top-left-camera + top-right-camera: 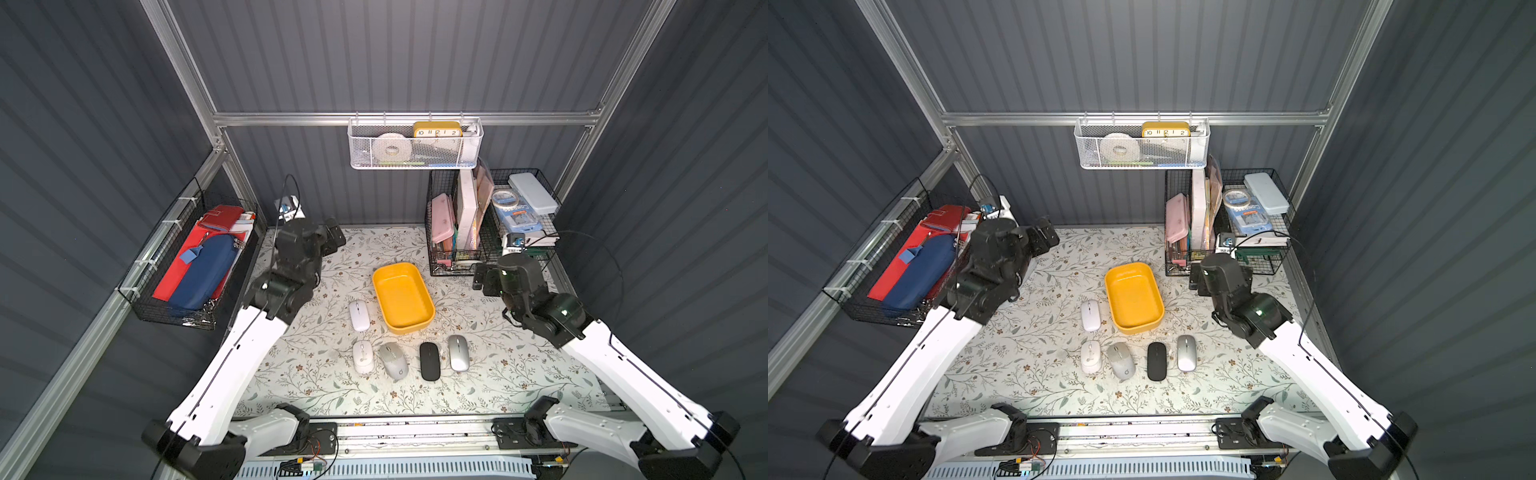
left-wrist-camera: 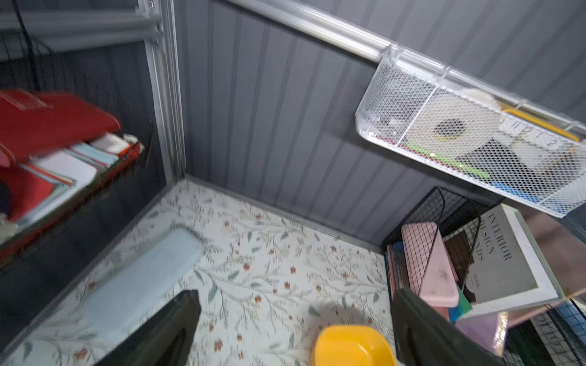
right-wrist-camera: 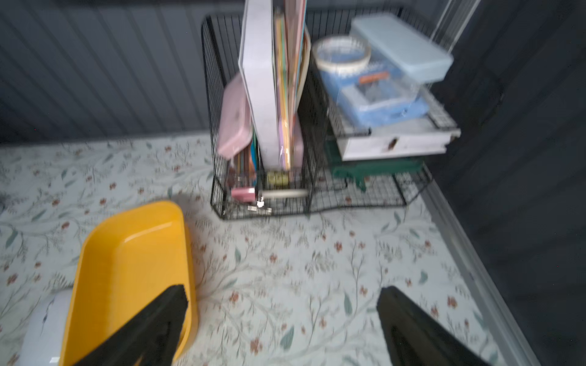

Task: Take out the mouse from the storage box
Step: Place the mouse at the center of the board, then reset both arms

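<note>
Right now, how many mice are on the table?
5: flat white mouse beside the storage box; nearer row: small white mouse, grey mouse, black mouse, silver mouse. None seems hidden.

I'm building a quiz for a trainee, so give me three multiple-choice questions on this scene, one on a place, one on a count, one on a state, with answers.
1. Where does the white mouse nearest the storage box lie?
A) inside the box
B) on the table beside the box
C) on top of another mouse

2. How many mice lie on the table?
A) three
B) seven
C) five

3. What state is the storage box in?
A) upright and empty
B) upright with a mouse in it
C) upside down

Answers: 1 B, it rests on the table just outside the box wall; 2 C, four in a row plus the one by the box; 3 A, its bare yellow floor shows in both top views.
</note>
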### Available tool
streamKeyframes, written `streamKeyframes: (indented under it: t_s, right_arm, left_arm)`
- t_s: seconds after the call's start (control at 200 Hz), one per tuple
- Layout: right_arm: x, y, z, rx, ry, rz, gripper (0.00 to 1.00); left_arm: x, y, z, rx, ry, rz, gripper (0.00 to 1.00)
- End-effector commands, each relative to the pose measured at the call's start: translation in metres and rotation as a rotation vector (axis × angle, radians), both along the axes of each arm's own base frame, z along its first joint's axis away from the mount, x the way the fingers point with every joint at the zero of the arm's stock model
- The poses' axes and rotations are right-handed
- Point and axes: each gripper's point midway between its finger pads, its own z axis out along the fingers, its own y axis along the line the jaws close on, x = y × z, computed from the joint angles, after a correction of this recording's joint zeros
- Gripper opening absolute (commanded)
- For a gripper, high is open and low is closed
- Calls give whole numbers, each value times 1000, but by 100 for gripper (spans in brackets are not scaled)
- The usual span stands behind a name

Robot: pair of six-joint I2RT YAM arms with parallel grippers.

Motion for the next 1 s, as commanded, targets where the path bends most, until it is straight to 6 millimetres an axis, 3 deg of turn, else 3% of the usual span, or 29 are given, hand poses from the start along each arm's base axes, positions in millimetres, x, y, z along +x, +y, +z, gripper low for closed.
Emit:
streamKeyframes:
  t_s: [0.0, 0.065, 0.12, 0.225, 0.33, 0.37, 0.455, 0.595, 0.705, 0.765, 0.885, 0.996]
  right_arm:
    - [32, -18, 23, 9, -252, 13, 99]
    - [48, -37, 3, 24, -265, 37, 99]
    - [59, -55, -19, 52, -214, 44, 99]
    - [75, -83, -54, 31, -146, 81, 99]
    - [82, -106, -82, 55, -134, 42, 99]
    - [85, -107, -101, 77, -95, 49, 99]
    - [87, -100, -134, 96, 3, 89, 99]
    - [86, -93, -171, 72, 29, 143, 99]
    - [92, -93, -177, 59, -50, 154, 99]
    - [91, -94, -180, 64, 6, 144, 99]
    - [90, -96, -178, 64, -26, 131, 99]
    - [88, -96, -179, 83, -39, 123, 99]
  left_arm:
    - [0, -9, 28, 62, -281, -67, 99]
    - [7, -12, 13, 136, -306, -96, 99]
    - [23, -12, -12, 145, -250, -134, 99]
    - [54, 16, -64, 49, -148, -155, 99]
    - [54, 48, -97, 43, -214, -101, 99]
    - [52, 56, -106, 63, -236, -87, 99]
    - [53, 54, -129, 183, -216, -151, 99]
    - [61, 72, -177, 200, -116, -115, 99]
    - [59, 77, -205, 238, -122, -104, 99]
    - [60, 78, -221, 266, -96, -106, 99]
    - [57, 81, -212, 243, -195, -69, 99]
    - [59, 86, -229, 233, -199, -44, 99]
